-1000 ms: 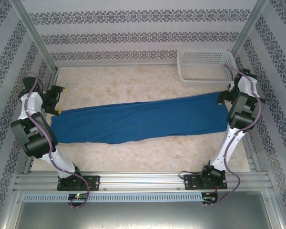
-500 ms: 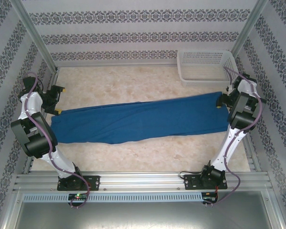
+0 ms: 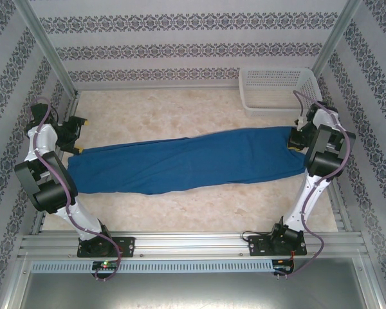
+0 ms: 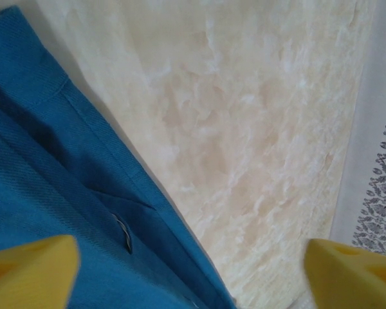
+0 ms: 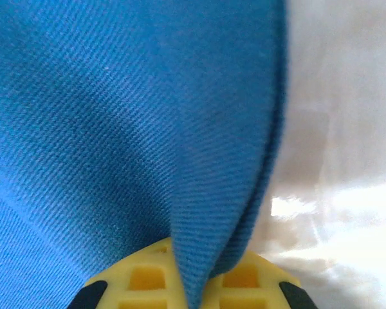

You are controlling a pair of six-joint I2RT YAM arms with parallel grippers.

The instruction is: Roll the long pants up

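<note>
Pinching long pants (image 3: 186,164) at right edge, right tool (image 5: 193,286), left tool (image 4: 186,264) spread over left edge, open table (image 3: 180,116) beyond.

The long pants (image 3: 193,161) are soft, matt blue cloth. Close up, the weave shows fine diagonal twill ribs and stitched hems. The worktop (image 3: 180,109) has a smooth, cream, marble-look finish with a faint sheen. The basket (image 3: 273,80) is white moulded plastic mesh. The frame rails (image 3: 193,241) are bare, satin-finish metal. The fingers (image 4: 26,273) of the left tool (image 4: 190,277) are smooth, matt yellow plastic. Those of the right tool (image 5: 193,286) are the same plastic, moulded with square recesses. The walls (image 3: 180,51) look matt and carry a printed pattern.
</note>
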